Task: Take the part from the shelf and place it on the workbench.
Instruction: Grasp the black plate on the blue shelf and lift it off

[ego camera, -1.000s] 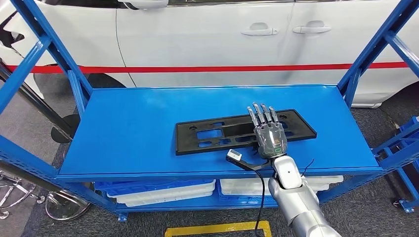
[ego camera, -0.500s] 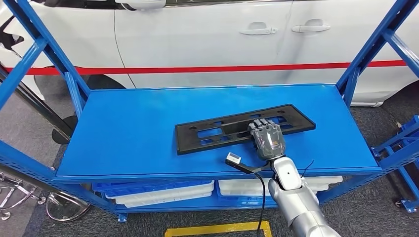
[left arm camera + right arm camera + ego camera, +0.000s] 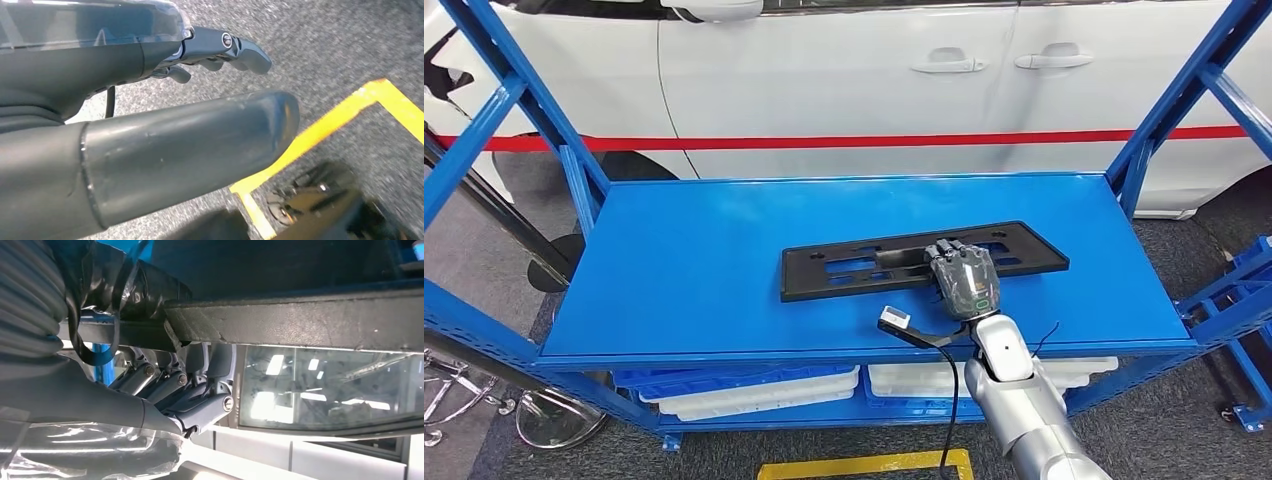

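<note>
Part (image 3: 864, 263) first: the flat black panel with cut-outs is held with its near edge raised off the top deck of the blue shelf (image 3: 684, 270), roughly central, its long side running across my view. From the head view I see my right robot hand (image 3: 964, 281) on its near edge, toward the right end, fingers curled over the rim. The right wrist view shows those fingers (image 3: 200, 390) wrapped under the dark edge (image 3: 310, 322), so I judge the grip is made. My left robot hand (image 3: 220, 47) hangs by the floor holding nothing, fingers loosely apart. I'd call the task barely begun: grasp taken, but lifting it clear, carrying and setting down on the workbench all remain. White trays (image 3: 754, 392) sit on the lower deck.
</note>
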Robot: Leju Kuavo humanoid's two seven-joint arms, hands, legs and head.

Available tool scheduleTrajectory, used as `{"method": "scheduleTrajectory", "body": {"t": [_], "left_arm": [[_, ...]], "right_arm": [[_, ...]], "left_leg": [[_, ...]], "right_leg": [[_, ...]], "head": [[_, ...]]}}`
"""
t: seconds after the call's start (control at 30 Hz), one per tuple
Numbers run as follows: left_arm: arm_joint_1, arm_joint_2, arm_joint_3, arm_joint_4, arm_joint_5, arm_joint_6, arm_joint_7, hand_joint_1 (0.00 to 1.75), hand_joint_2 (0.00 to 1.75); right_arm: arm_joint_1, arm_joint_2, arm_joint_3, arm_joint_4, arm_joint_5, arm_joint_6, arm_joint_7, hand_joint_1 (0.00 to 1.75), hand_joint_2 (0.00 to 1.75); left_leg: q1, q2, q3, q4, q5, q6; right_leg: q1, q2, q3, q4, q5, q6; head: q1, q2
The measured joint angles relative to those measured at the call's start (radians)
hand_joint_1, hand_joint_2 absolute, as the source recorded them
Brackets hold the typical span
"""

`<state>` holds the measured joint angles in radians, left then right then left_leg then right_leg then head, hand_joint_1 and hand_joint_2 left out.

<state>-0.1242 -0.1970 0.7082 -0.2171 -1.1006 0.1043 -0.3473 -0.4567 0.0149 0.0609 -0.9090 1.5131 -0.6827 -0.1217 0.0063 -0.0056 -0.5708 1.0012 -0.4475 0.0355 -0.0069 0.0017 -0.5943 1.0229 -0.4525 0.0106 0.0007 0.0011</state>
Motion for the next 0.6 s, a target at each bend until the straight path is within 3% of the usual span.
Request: {"method": "scheduleTrajectory", "body": {"t": [0.07,0.13,0.17,0.2,0.23,0.3,0.37,0.5,0.57,0.6], "left_arm": [[0.000,0.000,0.000,0.000,0.000,0.001,-0.002,0.00,0.00],[0.000,0.000,0.001,0.000,0.002,0.001,-0.005,0.00,0.00],[0.001,0.000,0.002,0.000,0.004,0.002,-0.007,0.00,0.00],[0.003,0.000,0.003,0.000,0.008,0.002,-0.009,0.00,0.00],[0.005,0.000,0.005,0.000,0.011,0.003,-0.012,0.00,0.00],[0.008,0.000,0.008,0.000,0.015,0.004,-0.016,0.00,0.00],[0.008,0.000,0.011,0.000,0.015,0.004,-0.018,0.00,0.00],[0.009,0.000,0.019,0.000,0.019,0.006,-0.023,0.00,0.00],[0.011,0.001,0.023,0.000,0.027,0.010,-0.034,0.00,0.00],[0.012,0.002,0.026,0.000,0.034,0.013,-0.042,0.00,0.00]], "right_arm": [[0.005,0.001,-0.016,-0.006,-0.018,0.000,-0.030,1.75,1.75],[0.013,0.011,-0.047,-0.010,-0.063,0.000,-0.097,1.75,1.75],[0.018,0.023,-0.070,-0.010,-0.100,0.000,-0.155,1.75,1.75],[0.022,0.038,-0.099,-0.011,-0.143,0.000,-0.223,1.75,1.75],[0.024,0.057,-0.131,-0.011,-0.185,0.000,-0.290,1.75,1.75],[0.024,0.090,-0.186,-0.011,-0.242,0.000,-0.379,1.75,1.75],[0.023,0.115,-0.222,-0.012,-0.256,0.000,-0.402,1.75,1.75],[0.021,0.150,-0.265,-0.013,-0.283,0.000,-0.432,1.75,1.75],[0.019,0.169,-0.274,-0.013,-0.371,0.001,-0.480,1.75,1.75],[0.022,0.180,-0.268,-0.014,-0.441,0.003,-0.499,1.75,1.75]], "left_leg": [[0.005,0.002,0.004,-0.013,0.009,0.012],[0.004,0.003,0.003,-0.014,0.010,0.016],[0.003,0.002,0.003,-0.013,0.010,0.016],[0.003,0.002,0.003,-0.012,0.009,0.016],[0.003,0.002,0.003,-0.011,0.007,0.015],[0.004,0.001,0.006,-0.005,0.001,0.010],[0.000,0.000,0.004,0.006,-0.007,-0.001],[0.001,-0.001,0.001,0.013,-0.016,-0.021],[0.004,0.000,-0.021,0.067,-0.052,-0.033],[0.006,0.000,-0.047,0.124,-0.084,-0.038]], "right_leg": [[0.000,0.000,-0.025,0.056,-0.039,0.007],[-0.003,0.000,-0.083,0.182,-0.104,0.012],[-0.005,-0.001,-0.112,0.240,-0.124,0.014],[-0.006,-0.001,-0.127,0.268,-0.125,0.016],[-0.008,-0.001,-0.123,0.259,-0.107,0.017],[-0.012,-0.002,-0.067,0.138,-0.037,0.016],[-0.010,-0.001,-0.016,0.029,0.001,0.009],[-0.006,0.000,-0.006,0.004,0.002,-0.013],[-0.008,-0.001,-0.003,-0.002,0.005,-0.027],[-0.009,-0.002,-0.003,-0.003,0.005,-0.031]], "head": [[0.000,0.000],[0.000,0.000],[0.000,0.000],[0.000,0.000],[0.000,0.000],[0.000,0.000],[0.000,0.000],[0.000,0.000],[0.000,0.000],[0.000,0.000]]}}
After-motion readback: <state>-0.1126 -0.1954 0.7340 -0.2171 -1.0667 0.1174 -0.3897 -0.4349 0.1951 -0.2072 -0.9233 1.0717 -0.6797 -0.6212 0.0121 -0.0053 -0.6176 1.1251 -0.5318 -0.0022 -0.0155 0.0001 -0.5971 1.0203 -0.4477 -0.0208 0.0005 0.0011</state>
